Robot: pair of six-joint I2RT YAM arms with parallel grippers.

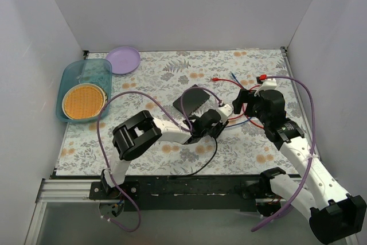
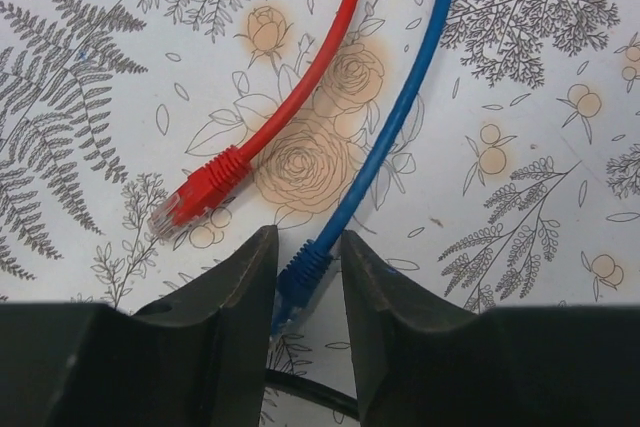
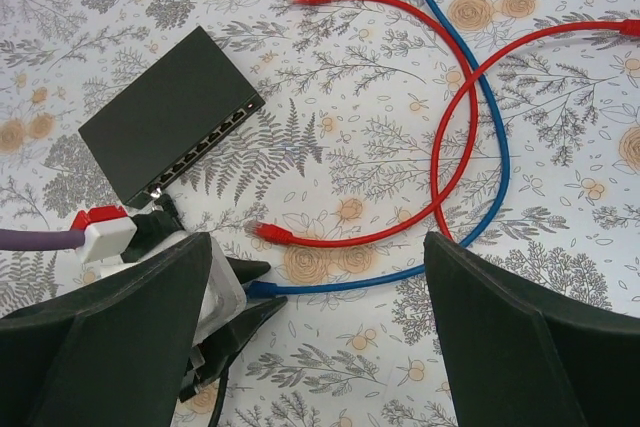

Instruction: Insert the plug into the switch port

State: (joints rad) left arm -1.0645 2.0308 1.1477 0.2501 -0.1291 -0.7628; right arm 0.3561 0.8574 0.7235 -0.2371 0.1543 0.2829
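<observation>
Barely begun: the left fingers [image 2: 225, 307] sit narrowly either side of the blue plug [image 2: 300, 282] lying on the bench [image 2: 520, 197], grip uncertain, the right fingers [image 3: 520, 337] are wide and empty, and the switch [image 3: 165, 122] lies nearby with its ports [image 3: 205, 152] unfilled.

Blue plug [image 2: 300, 282]: its tip is lying hidden between the left gripper's [image 2: 305, 237] fingers [image 2: 230, 317]; contact is not showing.
Red cable [image 2: 310, 77], blue cable [image 2: 400, 117]: both are running off the top edge.
Black cable [image 2: 300, 387]: it is passing under the fingers, ends hidden.
Switch [image 3: 165, 112]: its ports are showing empty.
Right gripper [image 3: 318, 237]: its fingers [image 3: 120, 337] are being cropped by the bottom edge.
</observation>
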